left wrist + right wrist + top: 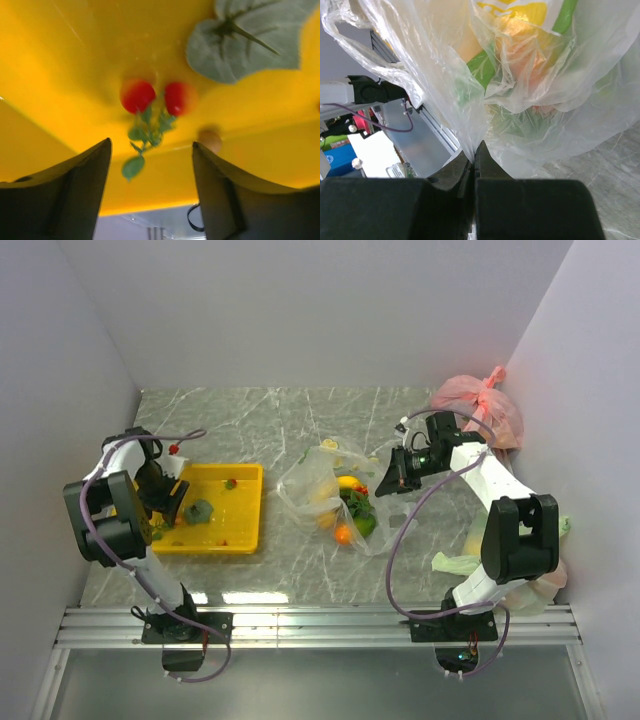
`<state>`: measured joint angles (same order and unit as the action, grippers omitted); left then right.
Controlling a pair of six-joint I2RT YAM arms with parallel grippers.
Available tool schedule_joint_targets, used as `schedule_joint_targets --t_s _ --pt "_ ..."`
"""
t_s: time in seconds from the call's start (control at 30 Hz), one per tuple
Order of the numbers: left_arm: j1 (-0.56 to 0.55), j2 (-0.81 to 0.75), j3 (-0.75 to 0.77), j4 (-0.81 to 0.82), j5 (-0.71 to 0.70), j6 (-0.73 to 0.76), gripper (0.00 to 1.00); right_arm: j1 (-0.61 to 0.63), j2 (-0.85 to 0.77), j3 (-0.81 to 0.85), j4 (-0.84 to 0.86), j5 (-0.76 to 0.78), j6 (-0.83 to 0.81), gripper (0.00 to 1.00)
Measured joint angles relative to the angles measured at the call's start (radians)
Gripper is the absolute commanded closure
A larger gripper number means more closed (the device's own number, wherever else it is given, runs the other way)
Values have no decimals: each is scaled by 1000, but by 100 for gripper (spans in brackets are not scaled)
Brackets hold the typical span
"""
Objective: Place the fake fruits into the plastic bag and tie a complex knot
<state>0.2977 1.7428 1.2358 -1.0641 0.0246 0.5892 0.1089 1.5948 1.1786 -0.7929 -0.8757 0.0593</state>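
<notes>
1. Left tool (151,146): the jaws stand wide and empty, low over the yellow tray (250,536).
2. Red berries (137,96): a pair on a green sprig lies just ahead of the left tool's fingertips, in line with the gap between them, and is untouched. A grey-green leaf (245,45) lies further ahead, to that tool's right.
3. Plastic bag (305,485): it sits on the bench (250,420), with a fold held up by the right tool. A yellow fruit (347,482), an orange (342,534) and some green fruit (363,523) show through the film. Whether the orange is fully inside cannot be told.
4. Right tool (474,150): the jaws are pinched tight on a fold of the bag's film, holding it raised.
5. Progress, as judged: most fruits are bagged, the berries are left in the tray, and the knot is not yet begun.
</notes>
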Motion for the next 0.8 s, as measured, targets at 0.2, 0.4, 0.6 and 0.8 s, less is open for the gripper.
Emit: schedule_joint_targets --t_s 0.2,0.4,0.6,0.8 --pt "1 68 3 56 -24 2 46 0 0 -10 1 4 0 100" --pt "1 107 13 58 -23 10 74 0 0 -10 1 13 0 100" --pt "0 129 130 -48 38 -2 100 0 0 -10 0 14 -1 100" --pt "-74 131 512 -200 227 -43 100 0 0 -10 0 10 -1 100"
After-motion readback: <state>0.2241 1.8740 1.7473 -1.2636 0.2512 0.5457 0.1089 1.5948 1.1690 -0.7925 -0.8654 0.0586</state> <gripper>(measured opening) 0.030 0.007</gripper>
